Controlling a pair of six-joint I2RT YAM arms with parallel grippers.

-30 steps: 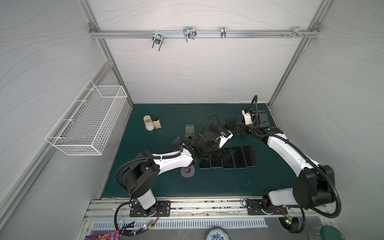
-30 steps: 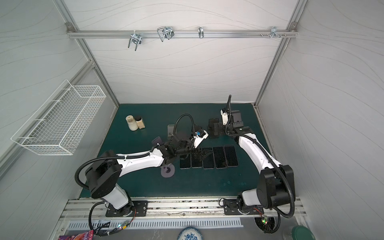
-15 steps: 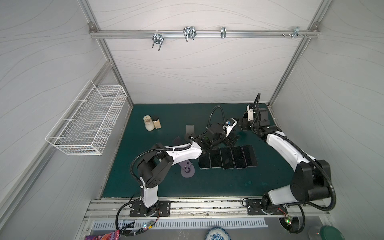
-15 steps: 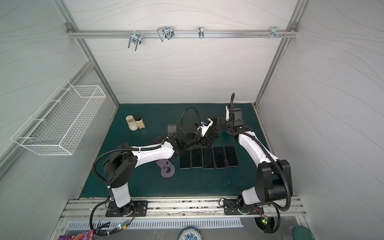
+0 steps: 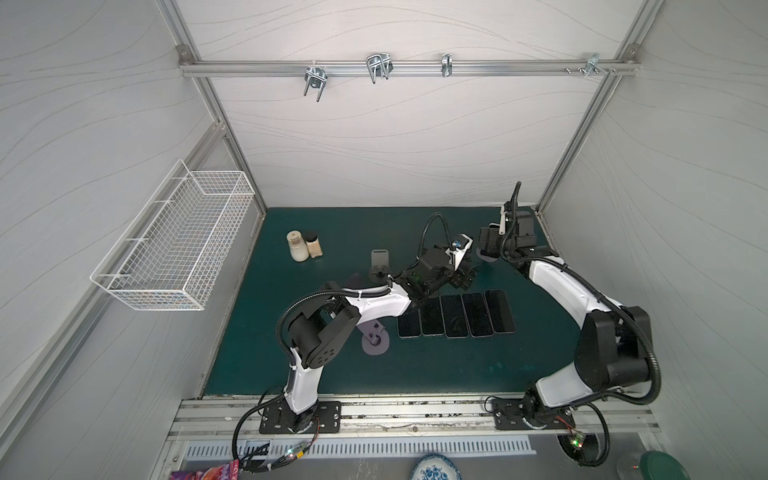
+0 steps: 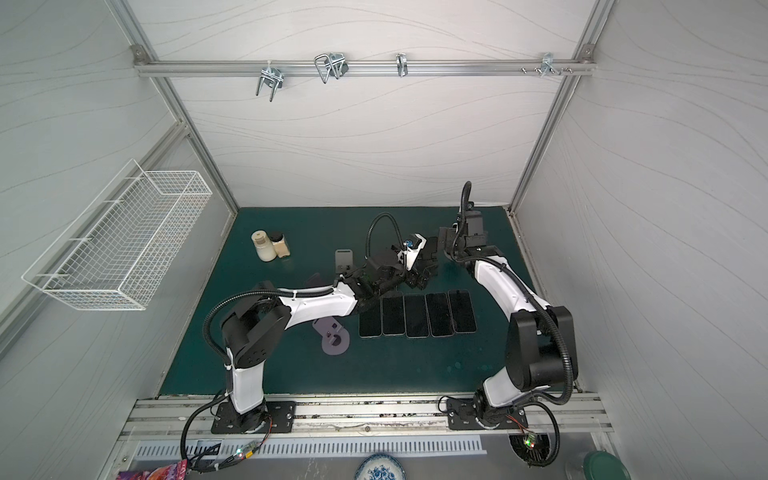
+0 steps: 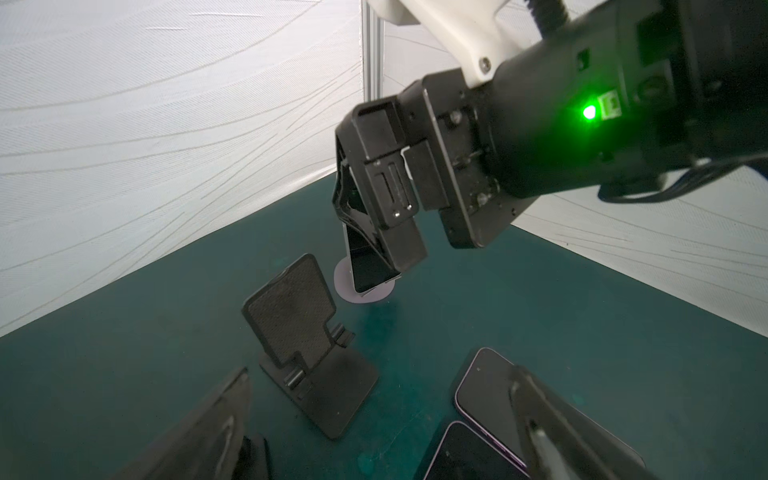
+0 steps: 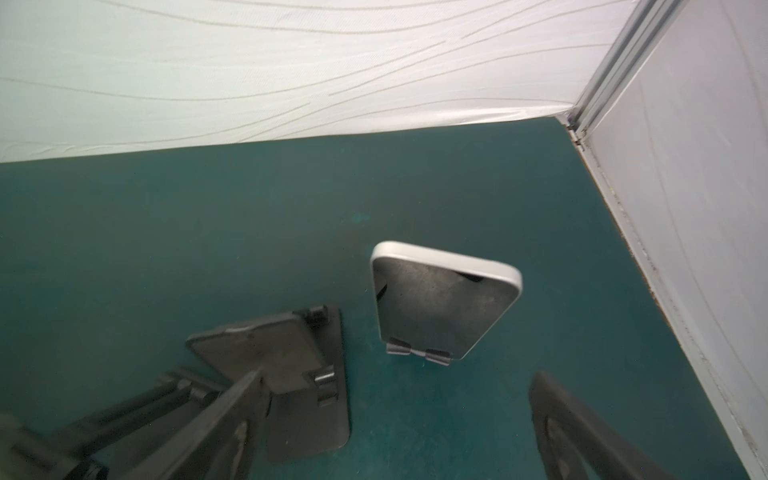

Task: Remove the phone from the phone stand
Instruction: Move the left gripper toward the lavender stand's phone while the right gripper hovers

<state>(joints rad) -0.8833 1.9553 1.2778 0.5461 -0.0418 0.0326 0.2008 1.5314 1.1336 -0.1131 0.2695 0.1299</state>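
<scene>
basket (image 5: 166, 249) hangs on the left wall, off the desk (image 5: 415, 374). two bottles (image 5: 298, 249) side by side near the desk's far left corner. grey stand (image 5: 379, 262) left of middle toward the far edge, nothing on it. purple stand (image 5: 374, 340) nearer the front, partly hidden by the left arm. five phones (image 5: 455, 313) lie flat in a tight row mid-desk, screens up and dark, long axes front to back. any labels are too small to read.

left gripper (image 7: 380, 374) hangs just past the far end of that row, jaws wide apart, holding nothing. black stand (image 7: 299, 332) sits just ahead of it, bare.

phone (image 8: 444, 307) is on the phone stand (image 7: 345, 286) near the desk's far right corner, just right of the black stand. slim slab, pale silver rim, rounded corners, dark blank screen with dull reflections. long axis upright, top tipped back toward the far edge, screen facing the front edge and slightly up. bottom edge rests in two small grey lips; the stand's base is a pale lilac disc.

right gripper (image 8: 397, 376) comes in from the front, jaws spread wide, one finger each side of the phone. in the left wrist view one finger (image 7: 399, 237) overlaps the phone's edge; can't tell if it touches. not clamped.
</scene>
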